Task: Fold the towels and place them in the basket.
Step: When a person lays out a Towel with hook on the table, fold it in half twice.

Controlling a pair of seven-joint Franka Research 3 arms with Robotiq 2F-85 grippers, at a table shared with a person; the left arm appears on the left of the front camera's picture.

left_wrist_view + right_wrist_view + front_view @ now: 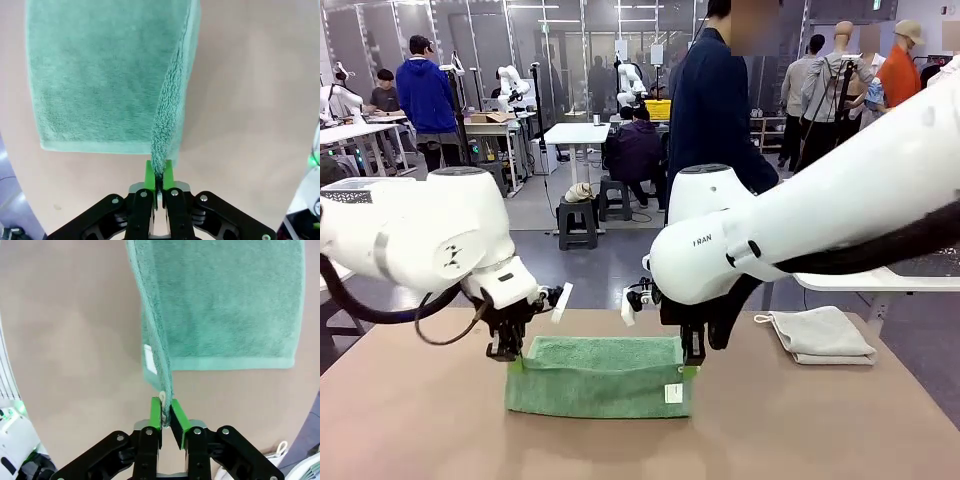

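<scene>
The green towel (600,385), partly resting on the table (410,420), is lifted by 2 corners, each pinched between the closed fingers of the left gripper (508,348) and right gripper (692,352), apparently for an even fold.

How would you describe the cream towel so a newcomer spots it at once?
On the brown table, look to the far right corner. The cream towel lies folded flat; unlike the green towel held up mid-table, it is pale and alone.
</scene>
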